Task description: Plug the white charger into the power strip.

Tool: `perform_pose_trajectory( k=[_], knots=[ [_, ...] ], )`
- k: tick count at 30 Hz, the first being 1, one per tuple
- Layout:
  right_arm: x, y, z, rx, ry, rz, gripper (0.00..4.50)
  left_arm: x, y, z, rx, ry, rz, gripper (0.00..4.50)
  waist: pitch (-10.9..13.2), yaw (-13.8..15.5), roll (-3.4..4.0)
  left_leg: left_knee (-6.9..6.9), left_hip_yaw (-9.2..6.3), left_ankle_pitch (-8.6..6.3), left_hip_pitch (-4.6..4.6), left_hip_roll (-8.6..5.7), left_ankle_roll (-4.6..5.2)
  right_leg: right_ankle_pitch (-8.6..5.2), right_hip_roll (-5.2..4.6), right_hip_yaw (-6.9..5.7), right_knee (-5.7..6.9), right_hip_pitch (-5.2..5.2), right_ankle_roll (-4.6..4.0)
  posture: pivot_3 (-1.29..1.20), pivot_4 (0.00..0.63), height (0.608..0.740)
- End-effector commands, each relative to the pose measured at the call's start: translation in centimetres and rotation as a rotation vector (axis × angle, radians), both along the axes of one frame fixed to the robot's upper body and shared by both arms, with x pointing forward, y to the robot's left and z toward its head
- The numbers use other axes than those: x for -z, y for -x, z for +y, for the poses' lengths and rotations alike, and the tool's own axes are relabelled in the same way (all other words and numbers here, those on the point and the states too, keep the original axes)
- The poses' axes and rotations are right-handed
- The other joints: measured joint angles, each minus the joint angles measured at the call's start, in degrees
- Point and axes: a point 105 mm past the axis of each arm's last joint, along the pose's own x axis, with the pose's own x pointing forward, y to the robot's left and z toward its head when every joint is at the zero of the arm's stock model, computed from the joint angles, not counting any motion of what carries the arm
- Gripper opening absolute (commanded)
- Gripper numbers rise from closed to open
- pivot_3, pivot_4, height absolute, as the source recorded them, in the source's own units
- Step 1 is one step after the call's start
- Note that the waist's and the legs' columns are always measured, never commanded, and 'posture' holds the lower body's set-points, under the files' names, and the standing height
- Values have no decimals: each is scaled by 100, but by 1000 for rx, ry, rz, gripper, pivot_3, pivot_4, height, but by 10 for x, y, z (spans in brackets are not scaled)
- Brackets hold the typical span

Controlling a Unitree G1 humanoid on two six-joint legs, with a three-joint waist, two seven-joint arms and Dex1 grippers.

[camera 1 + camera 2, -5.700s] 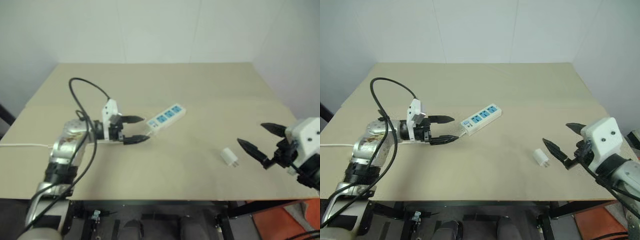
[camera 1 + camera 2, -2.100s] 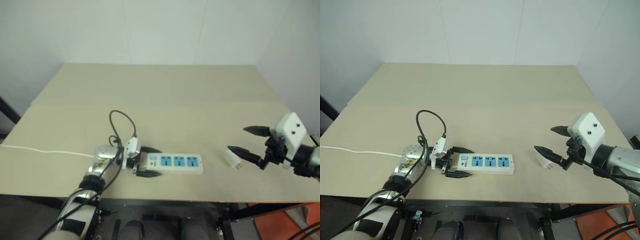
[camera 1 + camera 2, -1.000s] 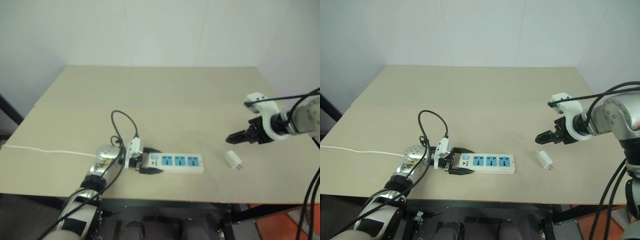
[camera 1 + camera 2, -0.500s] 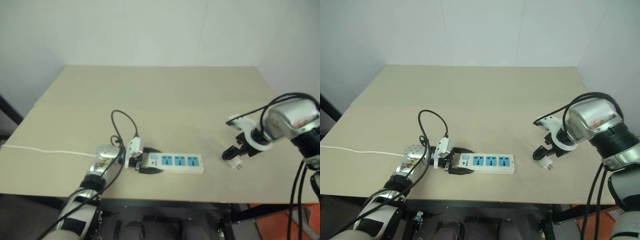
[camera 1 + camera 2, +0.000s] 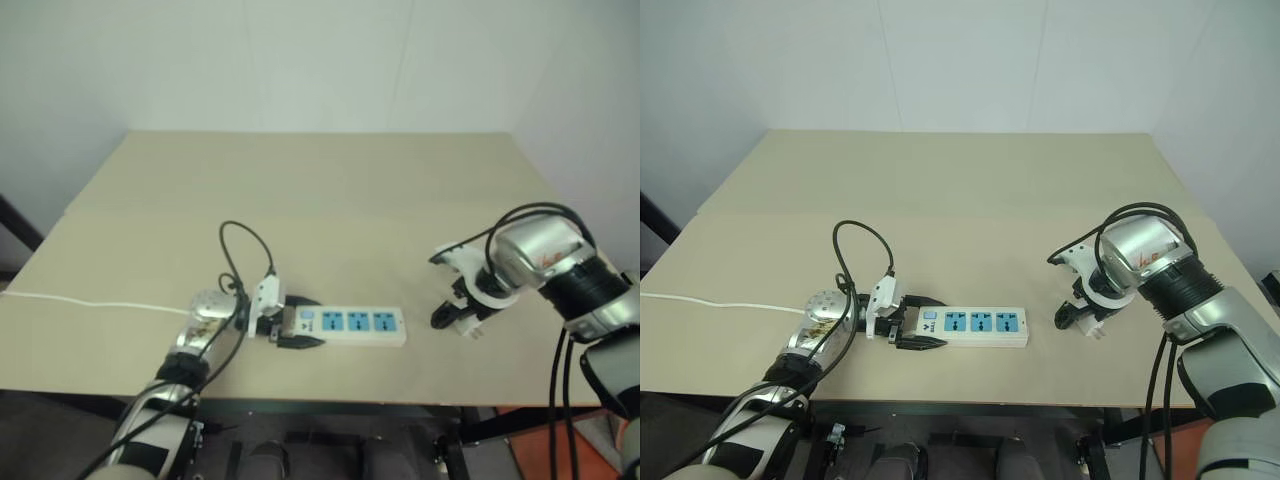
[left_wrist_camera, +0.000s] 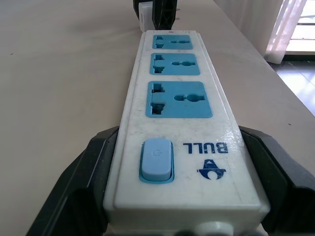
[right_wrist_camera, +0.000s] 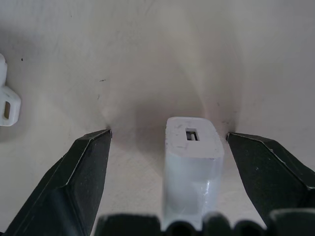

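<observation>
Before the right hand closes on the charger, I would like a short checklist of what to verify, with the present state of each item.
1. The white charger lies between the right hand's fingers: ok.
2. Right hand open, fingers apart from the charger on both sides: ok.
3. Right hand points down at the table over the charger: ok.
4. Left hand shut on the switch end of the power strip: ok.
5. All three blue sockets free: ok.
6. Which way the charger's prongs face for insertion: cannot tell.
</observation>
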Motion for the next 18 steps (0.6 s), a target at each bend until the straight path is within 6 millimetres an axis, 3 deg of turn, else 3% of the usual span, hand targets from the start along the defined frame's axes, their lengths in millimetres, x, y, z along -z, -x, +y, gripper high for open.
perform_pose_trajectory(
  k=[1, 9, 13, 18],
  knots=[
    [8, 4, 1, -18, 12, 29, 3605, 16, 5, 6, -22, -52, 51, 3292, 0, -7, 0, 0, 0, 0, 1, 0, 0, -2, 0, 0, 0, 1, 3, 0, 150, 740],
    [8, 7, 2, -45, 17, 17, 1136, 16, 4, 8, -29, -63, 51, 3292, -1, -64, -1, -1, -5, 0, 4, 2, 0, -3, 2, -4, 0, 5, 3, 0, 150, 740],
    [-11, -3, -1, -50, -7, -84, 1135, 17, 5, 8, -19, -70, 51, 3292, -1, -66, -1, 0, -8, 0, 3, 2, 0, -3, 1, -7, -2, 7, 4, 0, 150, 740],
    [-77, -43, 7, -40, -230, -507, 1135, 18, 5, 9, -13, -80, 59, 3292, 0, -81, 0, -1, -5, 0, -1, 0, 0, -3, 0, -5, 0, 0, 6, 0, 150, 740]
  ],
)
